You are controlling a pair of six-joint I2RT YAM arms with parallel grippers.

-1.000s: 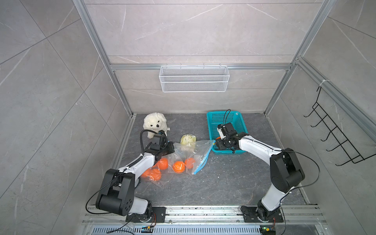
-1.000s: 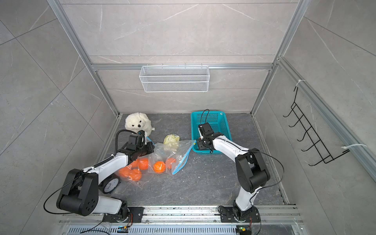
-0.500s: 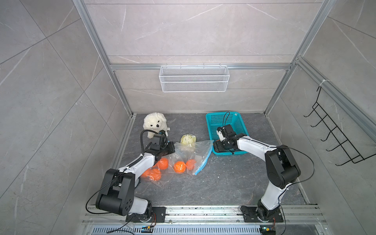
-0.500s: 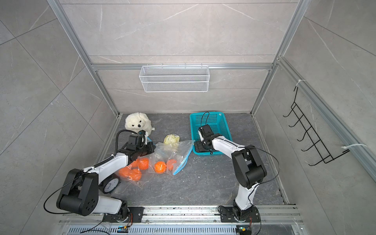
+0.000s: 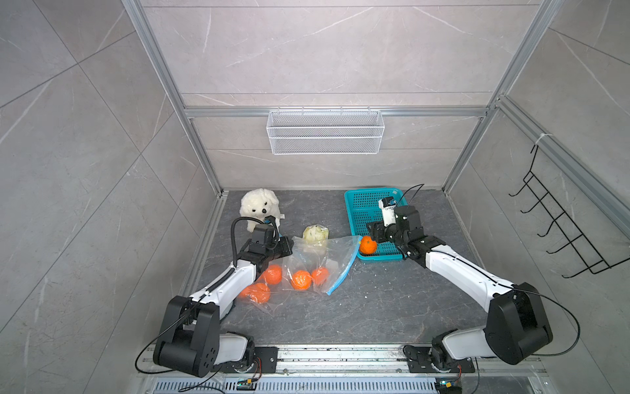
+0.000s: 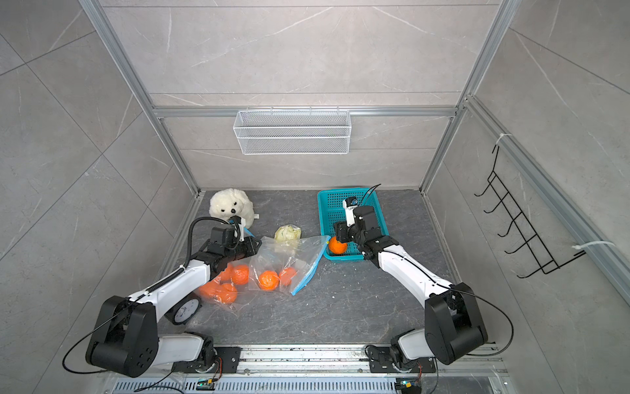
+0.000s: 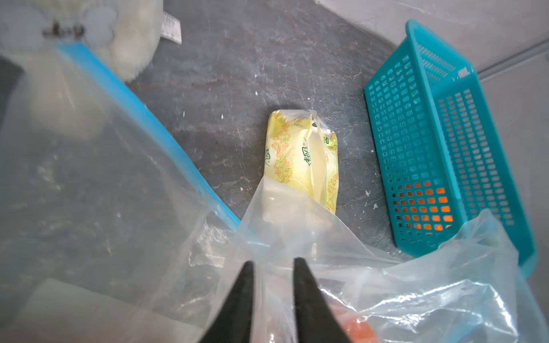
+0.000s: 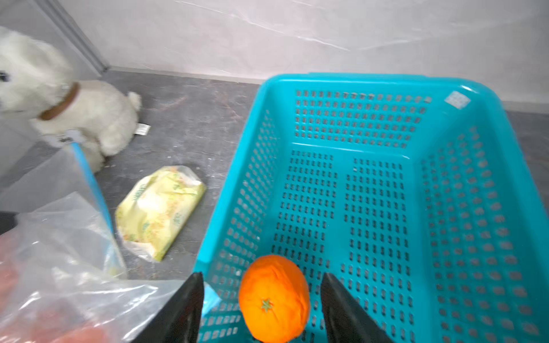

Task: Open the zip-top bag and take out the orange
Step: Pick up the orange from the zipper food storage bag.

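Observation:
The clear zip-top bag (image 5: 317,259) (image 6: 286,256) with a blue zip strip lies on the dark floor and holds several oranges (image 5: 301,279). My left gripper (image 5: 289,245) (image 7: 273,264) is at the bag's far left edge. It is open, with loose film (image 7: 104,178) passing between its fingers. One orange (image 5: 368,245) (image 8: 274,297) lies in the near left corner of the teal basket (image 5: 361,211) (image 8: 371,193). My right gripper (image 5: 371,238) (image 8: 261,279) is open well above this orange.
A white plush dog (image 5: 259,206) sits at the back left. A yellow tissue packet (image 5: 315,233) lies between the bag and the basket. A small clock (image 6: 184,310) lies under my left arm. A wire shelf (image 5: 325,131) hangs on the back wall and a hook rack (image 5: 559,232) on the right wall.
My left gripper's fingers have parted at the bag's edge. The right gripper has stayed over the basket's near corner, where the orange now shows plainly. My right arm has risen well up, my left only a little.

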